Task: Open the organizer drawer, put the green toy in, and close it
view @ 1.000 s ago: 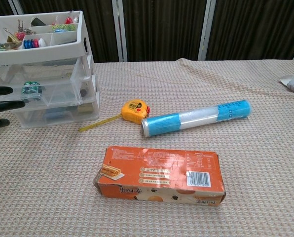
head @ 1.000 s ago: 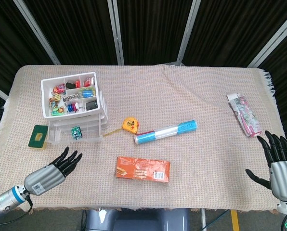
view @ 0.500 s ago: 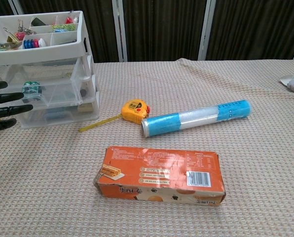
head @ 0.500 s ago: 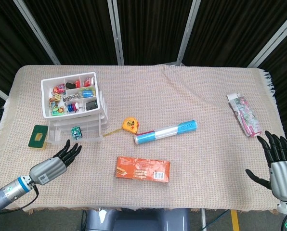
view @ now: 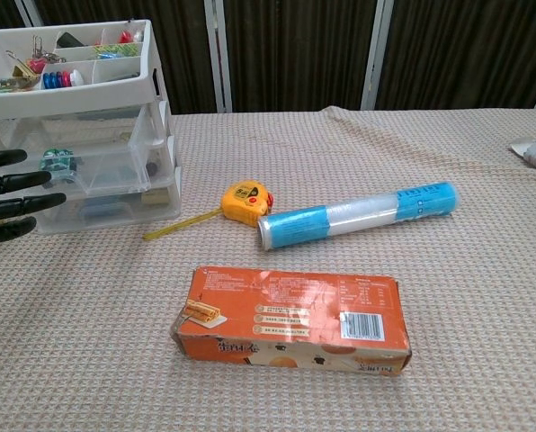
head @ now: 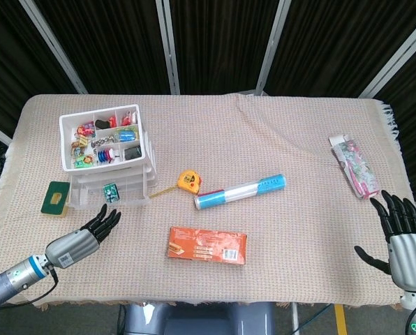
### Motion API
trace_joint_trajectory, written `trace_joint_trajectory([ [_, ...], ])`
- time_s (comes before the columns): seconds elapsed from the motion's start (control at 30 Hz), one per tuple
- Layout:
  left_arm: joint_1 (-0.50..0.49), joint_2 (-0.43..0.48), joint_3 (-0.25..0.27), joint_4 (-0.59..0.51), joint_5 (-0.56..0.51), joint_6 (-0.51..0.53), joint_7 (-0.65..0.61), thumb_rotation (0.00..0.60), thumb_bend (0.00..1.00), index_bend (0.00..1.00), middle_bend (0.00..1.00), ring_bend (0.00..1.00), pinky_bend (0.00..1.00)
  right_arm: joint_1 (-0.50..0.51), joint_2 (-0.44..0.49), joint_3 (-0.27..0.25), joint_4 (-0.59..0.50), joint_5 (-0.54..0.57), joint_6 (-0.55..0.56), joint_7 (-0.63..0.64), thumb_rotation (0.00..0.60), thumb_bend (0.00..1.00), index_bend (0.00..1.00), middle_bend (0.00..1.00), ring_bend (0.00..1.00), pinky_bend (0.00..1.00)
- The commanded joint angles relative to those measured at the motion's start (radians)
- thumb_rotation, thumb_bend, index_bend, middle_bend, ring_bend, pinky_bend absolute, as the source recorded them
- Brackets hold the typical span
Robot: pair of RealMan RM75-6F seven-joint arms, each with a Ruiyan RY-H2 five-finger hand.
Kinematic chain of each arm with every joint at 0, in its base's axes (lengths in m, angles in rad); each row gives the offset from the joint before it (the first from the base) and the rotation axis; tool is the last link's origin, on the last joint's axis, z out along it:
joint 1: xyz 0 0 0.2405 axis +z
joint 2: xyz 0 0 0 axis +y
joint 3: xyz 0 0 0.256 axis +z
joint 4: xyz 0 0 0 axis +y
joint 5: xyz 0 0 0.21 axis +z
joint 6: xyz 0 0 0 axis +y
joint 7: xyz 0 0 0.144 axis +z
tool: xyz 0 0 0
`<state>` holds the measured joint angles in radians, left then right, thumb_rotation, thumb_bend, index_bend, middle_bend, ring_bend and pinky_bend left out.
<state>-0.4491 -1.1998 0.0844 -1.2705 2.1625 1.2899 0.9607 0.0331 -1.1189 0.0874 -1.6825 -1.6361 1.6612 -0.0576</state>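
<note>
The white-and-clear organizer [head: 107,148] [view: 79,117] stands at the table's left, its top tray full of small items. A small green toy [head: 110,191] [view: 58,161] shows through the clear wall of the middle drawer [view: 106,171], which sticks out well past the unit. My left hand [head: 91,235] [view: 18,207] hovers just in front of the drawers, fingers straight and apart, holding nothing and touching nothing. My right hand [head: 401,237] stays at the table's front right corner, fingers spread and empty, far from the organizer.
A flat green pad [head: 55,198] lies left of the organizer. A yellow tape measure [head: 188,181] [view: 246,201], a blue-and-clear tube [head: 240,191] [view: 356,214] and an orange box [head: 208,245] [view: 293,319] occupy the middle. A pink packet [head: 355,166] lies far right.
My left hand has crept forward and to the right, closer to the organizer's drawers, fingers still spread. The right hand has barely shifted. Nothing on the table moved.
</note>
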Motion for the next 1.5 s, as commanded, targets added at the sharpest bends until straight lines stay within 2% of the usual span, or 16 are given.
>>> trace_joint_trajectory([
  [0.03, -0.007, 0.002, 0.007, -0.012, 0.014, -0.004, 0.011, 0.600, 0.92, 0.26, 0.08, 0.08, 0.14, -0.001, 0.000, -0.001, -0.001, -0.002, 0.001, 0.000, 0.600, 0.00, 0.10, 0.00, 0.00, 0.02],
  [0.3, -0.012, -0.008, 0.008, -0.026, 0.000, -0.053, 0.032, 0.600, 0.92, 0.26, 0.09, 0.08, 0.14, -0.004, 0.004, 0.000, -0.001, -0.001, 0.005, 0.009, 0.600, 0.00, 0.10, 0.00, 0.00, 0.02],
  [0.7, -0.018, -0.034, -0.029, 0.003, -0.074, -0.079, 0.012, 0.600, 0.92, 0.26, 0.09, 0.08, 0.14, -0.001, 0.001, -0.002, -0.002, -0.002, -0.001, 0.004, 0.600, 0.01, 0.10, 0.00, 0.00, 0.02],
  [1.5, -0.032, -0.098, -0.063, 0.107, -0.190, -0.110, -0.027, 0.600, 0.92, 0.25, 0.10, 0.09, 0.14, -0.003, 0.001, -0.004, -0.001, -0.008, 0.000, -0.001, 0.600, 0.00, 0.10, 0.00, 0.00, 0.02],
])
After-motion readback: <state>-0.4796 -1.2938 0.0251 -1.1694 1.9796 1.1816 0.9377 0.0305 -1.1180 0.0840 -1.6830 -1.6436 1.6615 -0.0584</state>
